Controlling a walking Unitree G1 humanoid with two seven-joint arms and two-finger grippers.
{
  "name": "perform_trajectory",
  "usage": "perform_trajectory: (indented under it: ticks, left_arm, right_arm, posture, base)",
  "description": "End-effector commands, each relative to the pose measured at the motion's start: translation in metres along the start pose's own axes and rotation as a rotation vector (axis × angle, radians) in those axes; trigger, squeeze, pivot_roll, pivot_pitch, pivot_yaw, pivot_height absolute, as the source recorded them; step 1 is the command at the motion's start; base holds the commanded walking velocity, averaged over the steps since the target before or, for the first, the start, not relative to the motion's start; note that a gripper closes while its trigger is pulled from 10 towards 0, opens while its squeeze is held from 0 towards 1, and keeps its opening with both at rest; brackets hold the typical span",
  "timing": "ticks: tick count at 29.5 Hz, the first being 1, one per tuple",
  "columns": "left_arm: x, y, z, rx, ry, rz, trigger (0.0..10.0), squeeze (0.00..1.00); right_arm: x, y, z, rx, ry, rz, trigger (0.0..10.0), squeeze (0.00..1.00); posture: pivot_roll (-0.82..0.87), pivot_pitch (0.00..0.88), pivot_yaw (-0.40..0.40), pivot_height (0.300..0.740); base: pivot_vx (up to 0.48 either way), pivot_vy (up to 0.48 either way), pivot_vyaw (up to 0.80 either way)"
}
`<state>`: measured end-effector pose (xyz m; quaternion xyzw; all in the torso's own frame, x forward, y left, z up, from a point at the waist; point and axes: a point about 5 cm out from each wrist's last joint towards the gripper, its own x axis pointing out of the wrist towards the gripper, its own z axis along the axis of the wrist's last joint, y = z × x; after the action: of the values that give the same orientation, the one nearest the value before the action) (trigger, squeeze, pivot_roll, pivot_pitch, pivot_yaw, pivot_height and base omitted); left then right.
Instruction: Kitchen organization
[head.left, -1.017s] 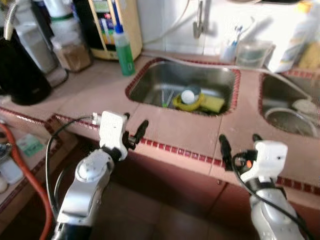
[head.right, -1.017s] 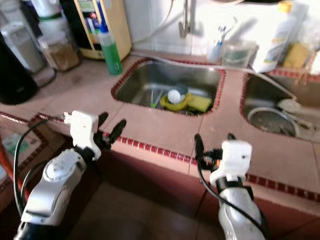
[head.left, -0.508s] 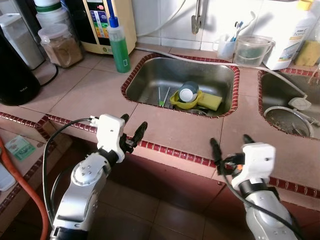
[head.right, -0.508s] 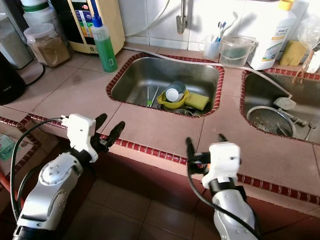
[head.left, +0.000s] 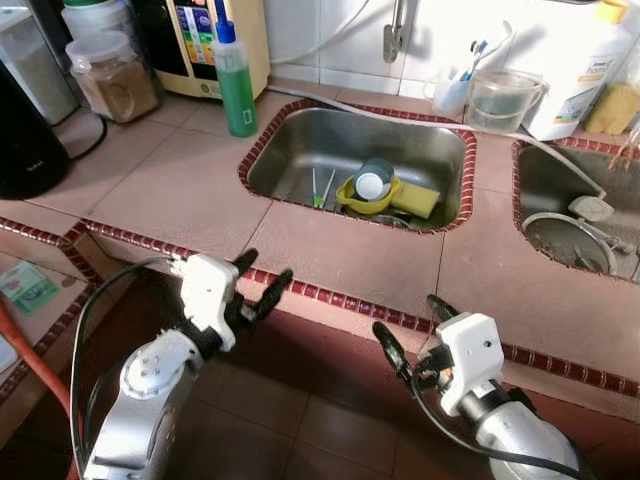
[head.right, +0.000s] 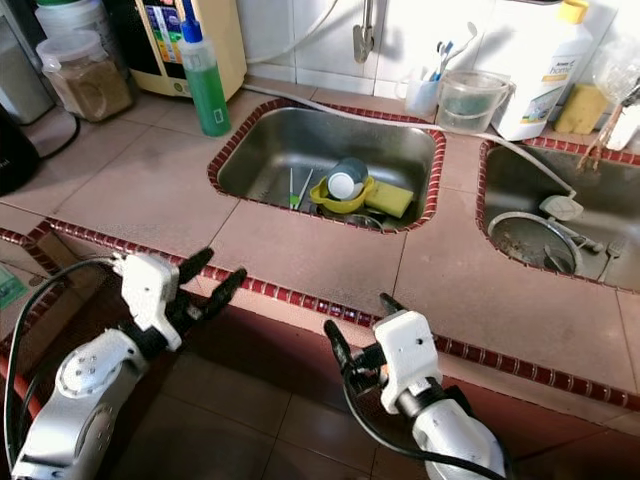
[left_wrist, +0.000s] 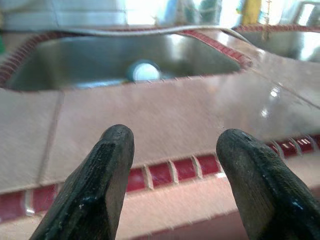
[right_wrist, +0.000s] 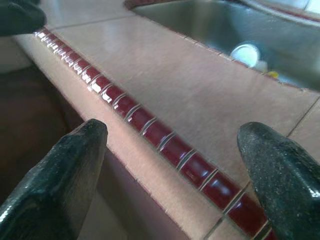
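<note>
Tiled counter (head.left: 190, 190), green bottle (head.left: 236, 85) beside sink (head.left: 300, 165)

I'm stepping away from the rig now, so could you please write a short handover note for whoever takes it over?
Left pincer: open, holding nothing, at the counter's front edge.
Right pincer: open, holding nothing, just above that edge.
Left sink: holds a yellow bowl with a cup lying in it, a yellow sponge and green-handled utensils.
Green bottle: upright on the counter left of the sink.
Done: nothing grasped yet.
Left: everything in the sink, untouched.
</note>
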<state>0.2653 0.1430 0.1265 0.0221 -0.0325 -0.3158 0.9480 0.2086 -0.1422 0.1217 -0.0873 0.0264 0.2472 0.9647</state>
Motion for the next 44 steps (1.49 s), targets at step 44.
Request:
perform_trajectory:
  ticks: [44]
  left_arm:
    - [-0.037,-0.037,-0.045,0.015,0.122,-0.111,10.0,0.0]
  right_arm:
    - [-0.01,0.002,-0.039,0.181,0.203,0.426,10.0,0.0]
  posture:
    - [-0.12,0.261,-0.096,0.74]
  base:
    - [0.0,0.0,0.0]
